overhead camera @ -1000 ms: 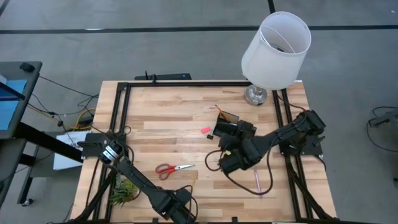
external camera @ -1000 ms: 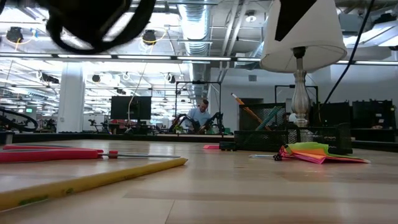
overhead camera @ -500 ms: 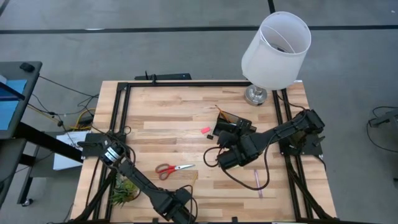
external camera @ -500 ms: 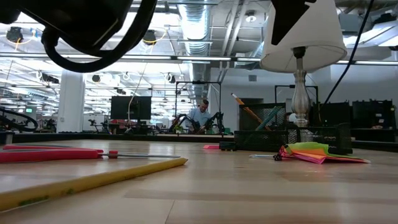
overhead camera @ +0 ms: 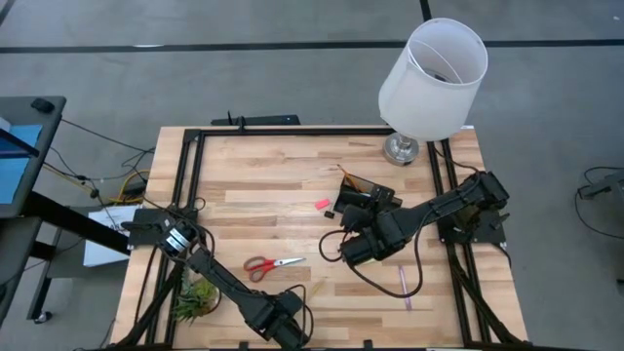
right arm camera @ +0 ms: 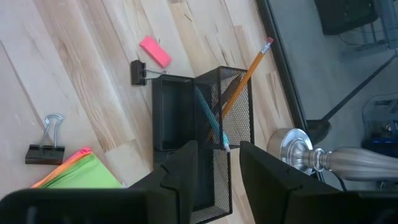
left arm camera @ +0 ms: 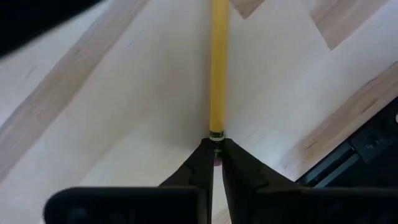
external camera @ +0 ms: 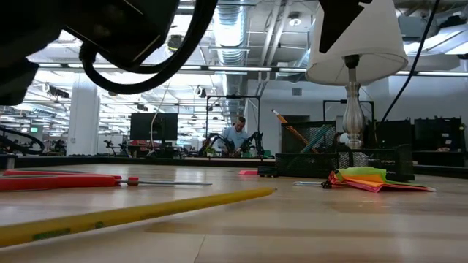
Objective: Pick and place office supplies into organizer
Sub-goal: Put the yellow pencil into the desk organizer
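A: Near the scissors (overhead camera: 270, 264), toward the surface's (overhead camera: 263, 195) front edge, left tool (left arm camera: 217, 149) is clenched on the eraser end of the yellow pencil (left arm camera: 218, 62). Pencil lies flat on the wood.

B: Right tool?

A: Right tool (right arm camera: 217, 152) hangs just above the organizer (right arm camera: 193, 118), fingers parted, gripping nothing. Organizer's tall section holds an orange pencil (right arm camera: 245, 71) and a teal pen (right arm camera: 210, 121). Pink eraser (right arm camera: 155, 51) and a binder clip (right arm camera: 139, 73) lie beside the organizer; sticky-note pad (right arm camera: 87, 171) near it.
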Controlling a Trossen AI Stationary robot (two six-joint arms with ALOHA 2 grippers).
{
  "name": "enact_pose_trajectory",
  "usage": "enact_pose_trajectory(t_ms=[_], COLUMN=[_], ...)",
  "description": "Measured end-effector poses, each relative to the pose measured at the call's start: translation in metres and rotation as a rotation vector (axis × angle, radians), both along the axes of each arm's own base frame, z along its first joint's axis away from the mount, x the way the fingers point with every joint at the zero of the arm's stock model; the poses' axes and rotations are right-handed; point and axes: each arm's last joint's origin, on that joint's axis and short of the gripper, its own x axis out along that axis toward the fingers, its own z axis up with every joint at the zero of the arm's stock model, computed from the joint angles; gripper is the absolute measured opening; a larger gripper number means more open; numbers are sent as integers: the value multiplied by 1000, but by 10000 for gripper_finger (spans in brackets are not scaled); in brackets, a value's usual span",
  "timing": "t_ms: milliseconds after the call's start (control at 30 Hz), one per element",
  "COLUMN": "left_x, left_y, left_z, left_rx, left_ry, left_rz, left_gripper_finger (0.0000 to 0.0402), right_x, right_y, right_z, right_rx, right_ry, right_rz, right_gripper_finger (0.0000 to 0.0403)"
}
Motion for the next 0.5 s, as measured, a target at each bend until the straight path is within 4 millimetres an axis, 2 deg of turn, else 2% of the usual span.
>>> enact_pose_trajectory(t_ms=[233, 500], left_x=[-1, -1], left_y=[3, 4], left_z=[0, 0], left_rx=[20, 47], left_ry=[25, 2], left_rz=[-34, -250], left_gripper_finger=[27, 30], right_x=[0, 0], right_y=[0, 0], right_z=[0, 0], right_rx=[0, 0], right_ry=[0, 1], right_rz=[1, 1], right_gripper_finger=[113, 113])
